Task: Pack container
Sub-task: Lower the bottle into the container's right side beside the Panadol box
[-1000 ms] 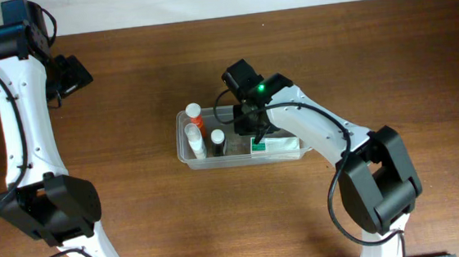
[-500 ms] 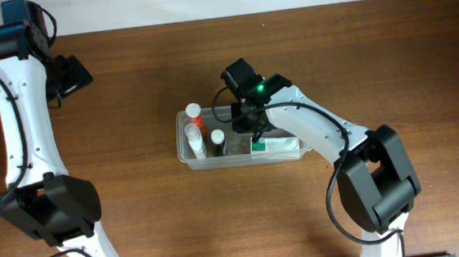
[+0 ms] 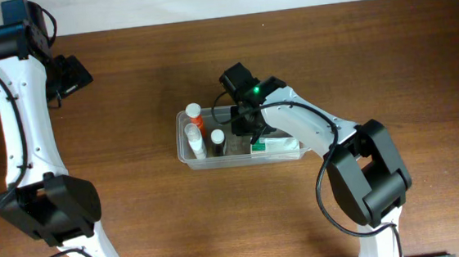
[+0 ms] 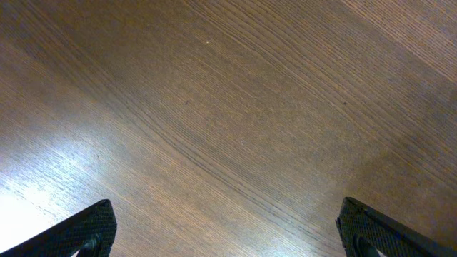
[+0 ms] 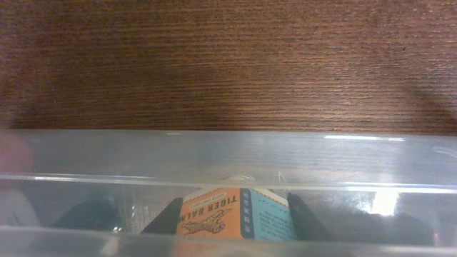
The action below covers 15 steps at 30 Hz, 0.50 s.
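Note:
The clear plastic container lies mid-table. It holds a white-capped orange bottle, a white bottle, a dark bottle with a white cap and a white-and-green carton. My right gripper reaches down inside it, between the dark bottle and the carton. In the right wrist view, behind the container's wall, my right gripper is shut on an orange-and-blue Tiger Balm box. My left gripper is open and empty over bare wood at the far left; the left wrist view shows the same.
The table's back edge meets a white wall at the top of the overhead view. The left arm's white links run down the left side. The right arm's links cross the table to the right of the container.
My right gripper has shifted slightly left within the container, still on the box. The left arm has not moved.

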Motion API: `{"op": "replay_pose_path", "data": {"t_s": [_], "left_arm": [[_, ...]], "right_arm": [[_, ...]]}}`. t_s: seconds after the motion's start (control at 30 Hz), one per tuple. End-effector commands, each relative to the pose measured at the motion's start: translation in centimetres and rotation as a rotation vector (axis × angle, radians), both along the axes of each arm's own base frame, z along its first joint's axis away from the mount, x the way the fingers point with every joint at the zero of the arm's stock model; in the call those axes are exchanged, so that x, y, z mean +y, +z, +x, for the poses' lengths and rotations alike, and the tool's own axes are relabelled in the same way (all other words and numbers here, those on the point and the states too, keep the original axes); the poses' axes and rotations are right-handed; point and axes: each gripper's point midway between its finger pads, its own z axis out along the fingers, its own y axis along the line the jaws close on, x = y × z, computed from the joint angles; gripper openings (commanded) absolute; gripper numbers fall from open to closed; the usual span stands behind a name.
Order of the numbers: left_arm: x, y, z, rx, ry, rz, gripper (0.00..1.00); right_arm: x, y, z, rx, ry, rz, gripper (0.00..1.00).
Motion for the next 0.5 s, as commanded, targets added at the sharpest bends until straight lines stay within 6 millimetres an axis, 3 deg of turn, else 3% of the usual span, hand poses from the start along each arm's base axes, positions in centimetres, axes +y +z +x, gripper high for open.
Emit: {"op": "replay_pose_path", "data": {"t_s": [0.0, 0.03, 0.1, 0.2, 0.47], "left_arm": [[0.30, 0.31, 0.09, -0.007, 0.000, 0.013, 0.99], [0.30, 0.31, 0.09, -0.007, 0.000, 0.013, 1.00], [0.30, 0.31, 0.09, -0.007, 0.000, 0.013, 0.99], [0.30, 0.31, 0.09, -0.007, 0.000, 0.013, 0.99], [0.30, 0.31, 0.09, -0.007, 0.000, 0.013, 0.99]], "right_arm": [[0.21, -0.33, -0.25, 0.002, 0.000, -0.008, 0.37], [0.19, -0.34, -0.31, 0.004, 0.000, -0.009, 0.37], [0.17, -0.35, -0.35, 0.006, 0.000, -0.010, 0.54], [0.10, -0.37, -0.41, 0.009, 0.000, -0.012, 0.63], [0.02, -0.38, -0.52, 0.013, 0.004, -0.016, 0.64]]}}
